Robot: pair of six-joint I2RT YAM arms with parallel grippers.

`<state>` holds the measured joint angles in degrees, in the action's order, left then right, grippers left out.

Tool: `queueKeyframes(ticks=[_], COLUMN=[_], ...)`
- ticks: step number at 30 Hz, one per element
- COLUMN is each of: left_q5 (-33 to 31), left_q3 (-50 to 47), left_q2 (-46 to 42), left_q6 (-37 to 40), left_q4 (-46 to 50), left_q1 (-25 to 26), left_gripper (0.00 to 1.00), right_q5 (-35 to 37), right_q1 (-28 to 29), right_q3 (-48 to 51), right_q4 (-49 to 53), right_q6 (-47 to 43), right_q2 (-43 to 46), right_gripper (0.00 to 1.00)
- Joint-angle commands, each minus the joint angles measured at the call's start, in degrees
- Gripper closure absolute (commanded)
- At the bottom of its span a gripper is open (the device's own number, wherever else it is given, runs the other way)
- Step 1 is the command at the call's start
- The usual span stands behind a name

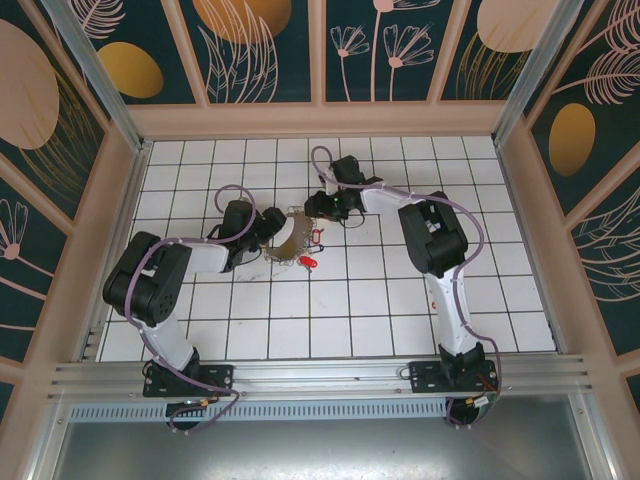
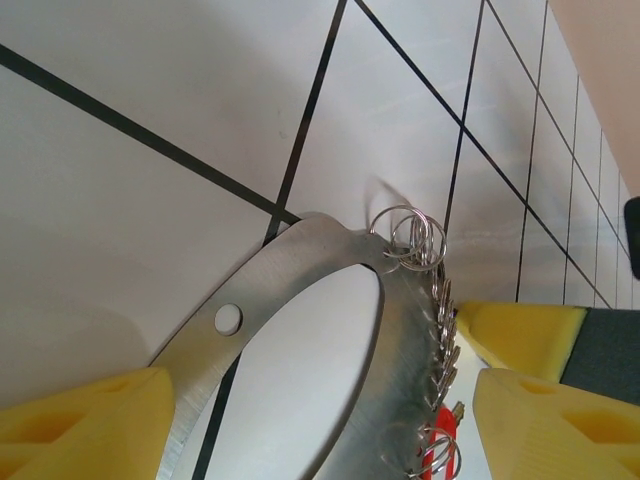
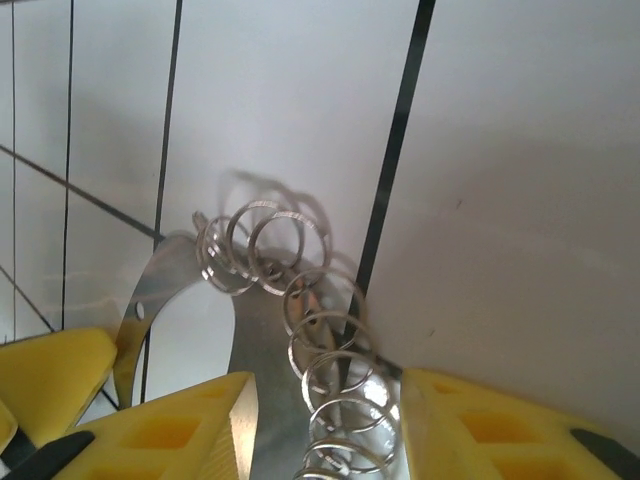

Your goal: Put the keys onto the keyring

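Left gripper (image 2: 325,425): jaws set wide, one yellow finger (image 2: 90,420) against the keyring's (image 2: 320,240) flat band, the other just beside its fringed edge. It is open across the hoop's width. In the top view the hoop lies flat on the tiled table (image 1: 400,300), mid-table, between the two grippers. Probable reason: steadying it there would leave the fringe of wire loops (image 3: 265,240) free on the right side for the other arm.

Right gripper (image 3: 325,430): comes in from the far right, jaws partly apart, straddling the row of loops. No clamp on any loop is visible. A small brownish piece sits among the loops; whether it is a key shaft cannot be told.

Keys (image 1: 308,262): two red tags show in the top view, one at the hoop's near-right edge, one (image 1: 318,235) just right of it. In the left wrist view a red tag (image 2: 447,440) hangs among the loops at the lower rim, apparently threaded.

Judgement: threading in progress. The next move calls for fine alignment with one loop. Risks: catching a neighbouring loop, or twisting the hoop.
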<state>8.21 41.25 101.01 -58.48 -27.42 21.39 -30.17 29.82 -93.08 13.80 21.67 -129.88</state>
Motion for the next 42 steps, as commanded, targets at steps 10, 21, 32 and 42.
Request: queueKeyframes(ticks=[10,21,32,42], left_q5=[6.45,5.81,3.52,-2.15], left_q3=[-0.61,-1.24,-0.65,0.96], left_q2=[4.81,3.47,0.85,-4.88], left_q6=[-0.3,-0.06,0.94,4.1], left_q4=[-0.09,-0.53,1.82,5.21], left_q1=[1.35,1.37,1.36,1.29], left_gripper=[0.22,0.22,0.2,0.11], right_q5=[-7.79,-9.05,-12.26,-14.04], right_q1=[0.61,-1.56,-3.45,-7.24], right_q3=[1.37,5.54,10.01,15.48], right_q4=[-1.97,-7.77,-14.34,-17.31], right_q6=[2.45,4.42,6.93,6.0], right_q2=[-1.04,1.69,4.93,13.01], right_gripper=[0.61,0.8,0.99,1.0])
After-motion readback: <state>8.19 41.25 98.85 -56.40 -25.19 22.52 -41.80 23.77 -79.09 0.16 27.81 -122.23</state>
